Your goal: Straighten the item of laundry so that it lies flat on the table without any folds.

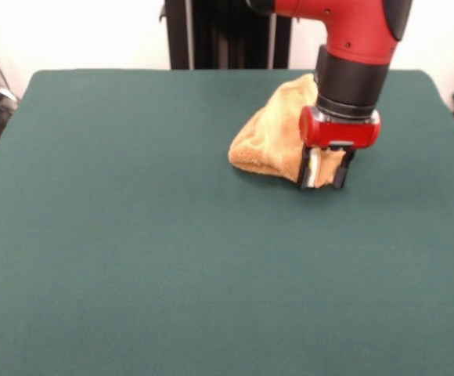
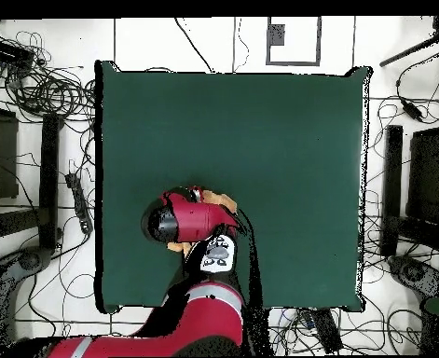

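Towel (image 1: 270,137) bunched, ridge slanting toward far right.

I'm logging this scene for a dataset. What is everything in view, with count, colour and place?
towel: one, orange-tan, bunched in a heap on the table's far right part in the front view, mostly hidden under the arm in the overhead view.
table: one, dark green cloth top, fills most of both views.
cables: many, black, on the pale floor round the table, overhead view.
arm: one, red and black, coming down over the towel.
gripper: one, red body with dark jaws, down at the towel's near edge, cloth between the jaws.
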